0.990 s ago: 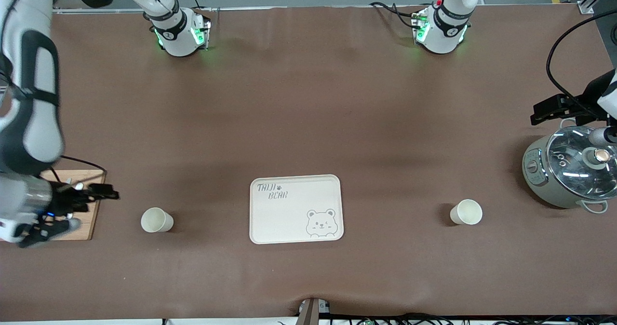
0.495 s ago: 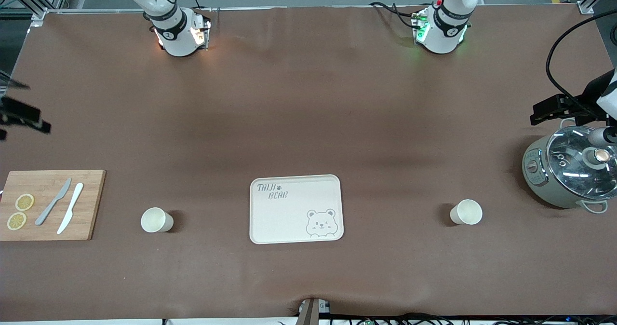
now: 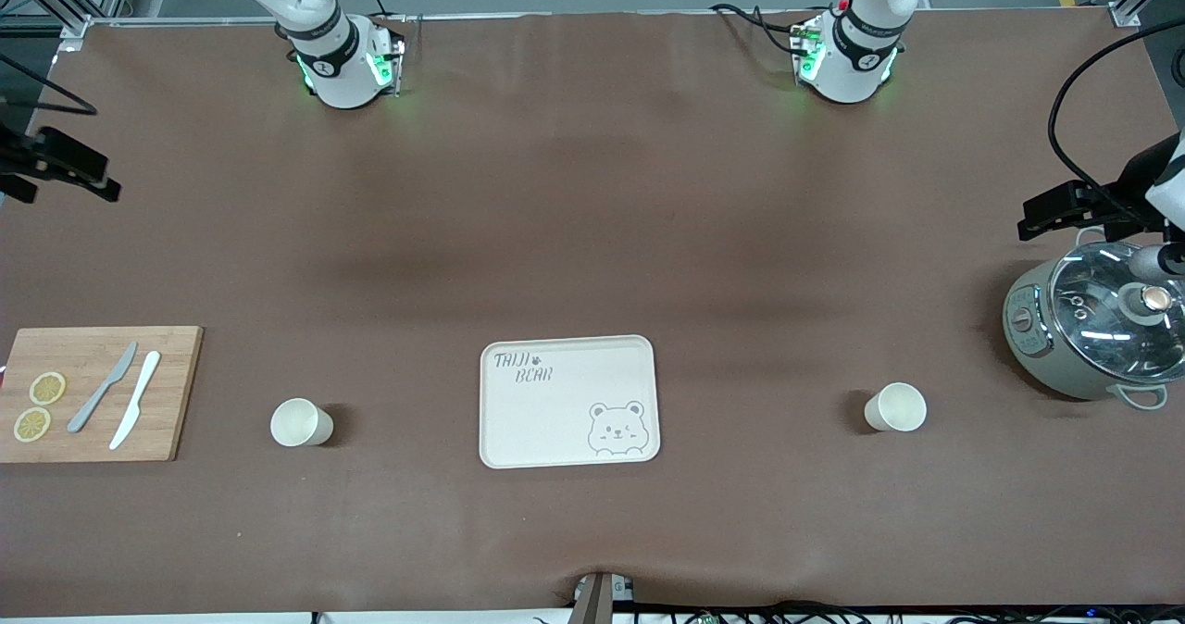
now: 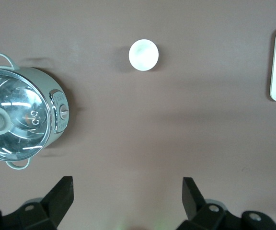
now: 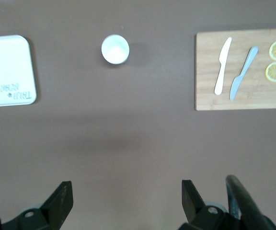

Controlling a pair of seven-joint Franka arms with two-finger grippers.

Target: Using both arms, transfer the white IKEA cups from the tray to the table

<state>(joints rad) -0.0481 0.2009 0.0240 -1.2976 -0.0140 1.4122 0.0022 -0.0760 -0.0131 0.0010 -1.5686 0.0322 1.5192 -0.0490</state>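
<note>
Two white IKEA cups stand upright on the brown table, on either side of the cream bear-printed tray point(image 3: 555, 420). One cup point(image 3: 301, 422) is toward the right arm's end and shows in the right wrist view point(image 5: 115, 49). The other cup point(image 3: 895, 407) is toward the left arm's end and shows in the left wrist view point(image 4: 143, 54). My right gripper point(image 5: 127, 189) is open and empty, high over the table's edge point(image 3: 79, 175). My left gripper point(image 4: 127, 187) point(image 3: 1051, 215) is open and empty, up beside the pot.
A grey-green pot point(image 3: 1023, 337) with a glass lid stands at the left arm's end, also in the left wrist view point(image 4: 56, 112). A wooden cutting board point(image 3: 176, 374) with two knives and lemon slices lies at the right arm's end, also in the right wrist view point(image 5: 207, 96).
My right arm has swung up and away from over the cutting board to the table's edge, uncovering the board. The left arm, cups and tray have not moved.
</note>
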